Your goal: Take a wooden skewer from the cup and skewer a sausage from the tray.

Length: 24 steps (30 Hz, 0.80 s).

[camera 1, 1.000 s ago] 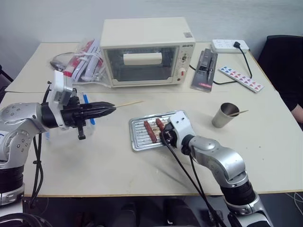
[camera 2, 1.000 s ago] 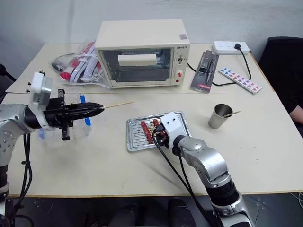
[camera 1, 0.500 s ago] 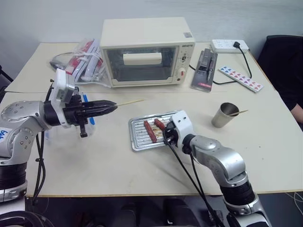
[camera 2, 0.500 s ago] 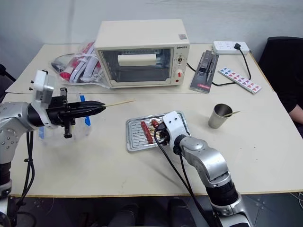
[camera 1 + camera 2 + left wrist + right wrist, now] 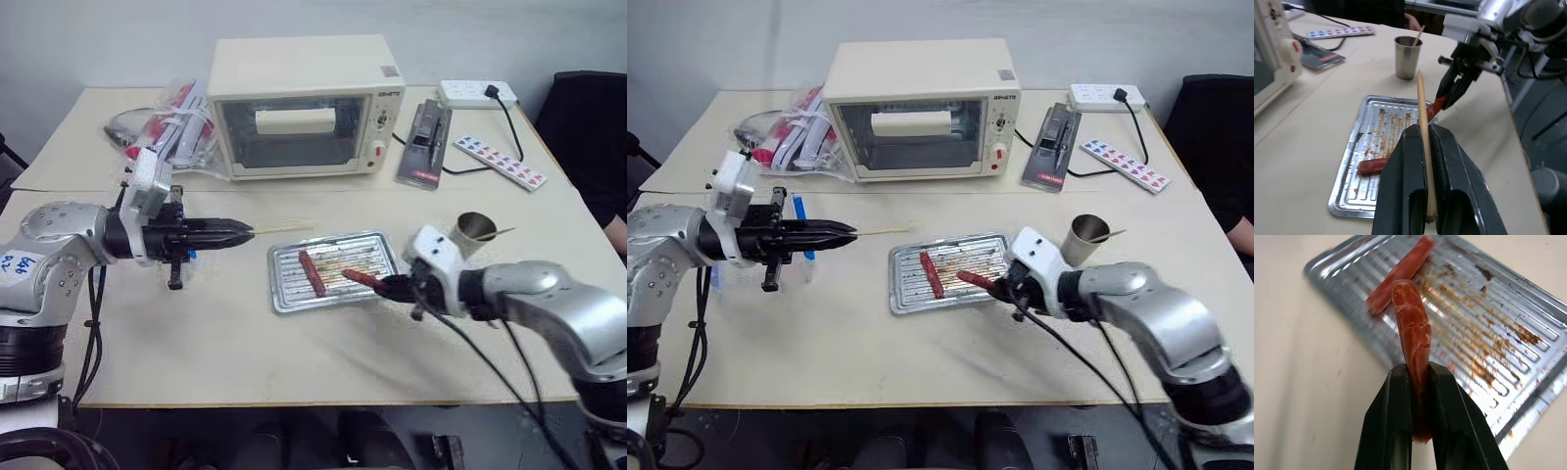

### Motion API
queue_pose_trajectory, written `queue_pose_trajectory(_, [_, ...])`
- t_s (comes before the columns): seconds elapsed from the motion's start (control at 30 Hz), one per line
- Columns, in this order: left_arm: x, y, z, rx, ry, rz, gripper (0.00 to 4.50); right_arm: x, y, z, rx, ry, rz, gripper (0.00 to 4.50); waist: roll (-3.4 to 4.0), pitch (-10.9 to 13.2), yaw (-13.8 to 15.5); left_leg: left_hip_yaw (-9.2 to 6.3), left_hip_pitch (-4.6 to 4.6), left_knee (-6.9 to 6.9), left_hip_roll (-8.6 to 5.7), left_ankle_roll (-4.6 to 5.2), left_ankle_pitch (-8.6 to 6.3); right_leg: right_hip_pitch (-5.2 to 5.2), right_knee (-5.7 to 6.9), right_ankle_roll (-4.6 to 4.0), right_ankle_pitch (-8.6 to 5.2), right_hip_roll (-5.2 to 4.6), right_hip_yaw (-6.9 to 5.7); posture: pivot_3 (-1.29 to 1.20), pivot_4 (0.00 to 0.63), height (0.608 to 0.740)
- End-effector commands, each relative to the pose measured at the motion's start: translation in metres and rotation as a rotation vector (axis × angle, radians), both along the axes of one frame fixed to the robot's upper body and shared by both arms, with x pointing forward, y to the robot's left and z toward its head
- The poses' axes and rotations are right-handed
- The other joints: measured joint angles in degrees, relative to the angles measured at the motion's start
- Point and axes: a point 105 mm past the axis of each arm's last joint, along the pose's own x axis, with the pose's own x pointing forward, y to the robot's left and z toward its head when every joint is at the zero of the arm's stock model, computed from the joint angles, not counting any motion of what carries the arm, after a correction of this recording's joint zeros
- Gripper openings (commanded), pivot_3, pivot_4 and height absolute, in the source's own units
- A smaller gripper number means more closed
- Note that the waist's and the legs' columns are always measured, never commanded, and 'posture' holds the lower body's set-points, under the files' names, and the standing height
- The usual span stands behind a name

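My left gripper is shut on the wooden skewer, which pokes out level toward the tray. My right gripper is shut on one end of a reddish-brown sausage and holds it above the tray's near right corner, its free end pointing at the skewer tip. The right wrist view shows the sausage clamped between the black fingers. A second sausage lies on the tray's ribbed floor. The metal cup stands right of the tray with another skewer in it.
A cream toaster oven stands behind the tray. Packs of red pieces in clear plastic lie at the back left. Blue sticks stand by my left gripper. A black device, a power strip and a coloured strip lie at the back right.
My right gripper has shut on the sausage and lifted it off the tray, swinging to the right. The left gripper with the skewer has turned slightly toward the tray.
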Motion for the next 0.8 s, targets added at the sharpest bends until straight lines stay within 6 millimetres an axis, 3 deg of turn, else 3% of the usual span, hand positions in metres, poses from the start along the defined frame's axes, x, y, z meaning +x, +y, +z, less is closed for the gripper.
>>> queue_pose_trajectory(0.03, [-0.013, 0.000, -0.002, 0.082, 0.026, -0.118, 0.00, -0.029, -0.007, 0.035, -0.007, -0.008, 0.220, 0.31, 0.00, 0.00, -0.06, 0.00, 0.00, 0.00, 0.02, 0.00, 0.00, 0.00, -0.01, 0.00, 0.00, 0.01, 0.00, 0.00, 0.150, 0.740])
queue_pose_trajectory(0.33, [-0.024, -0.008, -0.009, 0.130, 0.064, -0.250, 0.00, -0.036, -0.007, 0.063, 0.050, 0.003, 0.289, 0.31, -0.01, 0.00, 0.21, 0.01, 0.00, 0.05, 0.02, 0.01, -0.01, 0.02, -0.23, 0.00, 0.00, -0.01, 0.02, 0.00, 0.150, 0.740])
queue_pose_trajectory(0.8, [-0.019, -0.010, -0.001, 0.137, 0.021, -0.266, 0.00, -0.046, -0.005, 0.062, 0.050, 0.009, 0.318, 0.31, -0.01, 0.00, 0.16, 0.01, -0.02, 0.07, 0.03, 0.02, -0.01, 0.01, -0.13, 0.00, 0.00, -0.02, 0.01, 0.00, 0.150, 0.740])
